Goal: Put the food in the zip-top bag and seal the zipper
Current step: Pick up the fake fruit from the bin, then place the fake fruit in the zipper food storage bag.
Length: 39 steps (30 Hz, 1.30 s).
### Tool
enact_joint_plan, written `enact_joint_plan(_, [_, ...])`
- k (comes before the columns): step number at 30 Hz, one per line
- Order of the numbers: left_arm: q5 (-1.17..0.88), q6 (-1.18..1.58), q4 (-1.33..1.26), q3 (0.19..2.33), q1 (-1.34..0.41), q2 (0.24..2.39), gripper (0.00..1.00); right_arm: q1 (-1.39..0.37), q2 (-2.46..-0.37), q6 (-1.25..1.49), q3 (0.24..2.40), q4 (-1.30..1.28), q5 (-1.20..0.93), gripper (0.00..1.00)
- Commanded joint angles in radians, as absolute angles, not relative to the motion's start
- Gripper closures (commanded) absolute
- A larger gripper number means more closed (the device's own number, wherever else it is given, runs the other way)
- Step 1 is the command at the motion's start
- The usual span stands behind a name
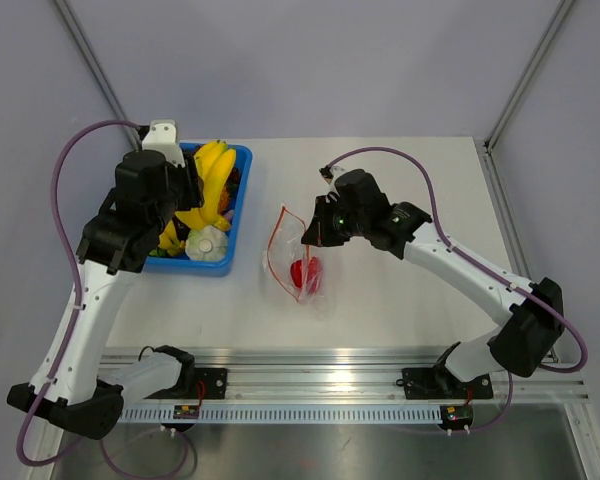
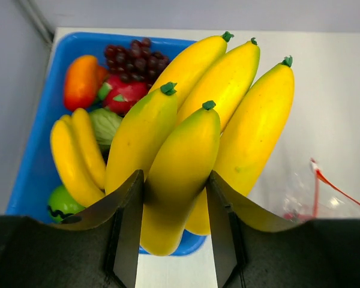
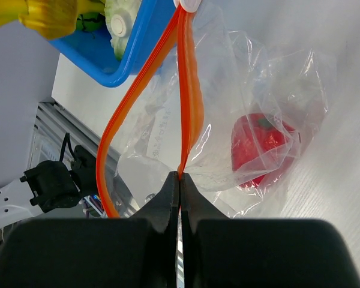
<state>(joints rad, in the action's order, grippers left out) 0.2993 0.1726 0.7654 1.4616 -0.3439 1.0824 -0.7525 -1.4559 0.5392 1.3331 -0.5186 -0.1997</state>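
Yellow plastic fills the left wrist view: a bunch of bananas (image 2: 192, 138) stands tips-up in the left end effector (image 2: 174, 192). Its fingers are clamped on the nearest banana, one on each flank. Gripping that single fruit low down carries the whole bunch, which appears to hang clear of the blue tray (image 2: 39, 126). More food lies in that tray: an orange piece (image 2: 81, 81), dark grapes (image 2: 135, 60) and a smaller banana bunch (image 2: 78, 156).

From above, the tray sits at about 10 o'clock on the counter (image 1: 400, 300). The zip-top bag (image 3: 276, 78) lies near the middle, at roughly 4 o'clock from the tray.

The right end effector (image 3: 179, 178) has its fingers pressed together on one lip of the zipper (image 3: 189, 90). It holds that lip up so the other lip sags away in a loop. This props the mouth open, and it gapes toward 9 o'clock, facing the tray and the arm bringing the bunch.

A red fruit (image 3: 261, 147) already rests inside, down at the bag's closed end, around 5 o'clock from the pinch. The zipper is plainly unsealed.

I judge the bunch wide for that opening, so it will probably need to enter stem-first or it will snag the slack lip.
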Motion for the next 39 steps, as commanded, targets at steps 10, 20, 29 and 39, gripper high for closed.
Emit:
enact_joint_plan(10, [-0.277,0.374,0.772,1.519,-0.344,0.994,1.0,-0.752,-1.534,0.572,1.391,-0.456,-0.213,1.0])
enact_joint_plan(20, [-0.293,0.454,0.614,1.384,-0.425,0.959,1.0,-0.752,-1.554,0.583,1.428,-0.46,-0.221,1.0])
enact_joint_plan(29, [-0.181,0.396,0.551,1.26,-0.462,0.98,1.0,-0.752,-1.514,0.598,1.417,-0.442,-0.248,1.0])
enact_joint_plan(39, [-0.157,0.316,0.426,1.115,-0.462,0.942,1.0,-0.752,-1.48,0.632,1.398,-0.384,-0.34,1.0])
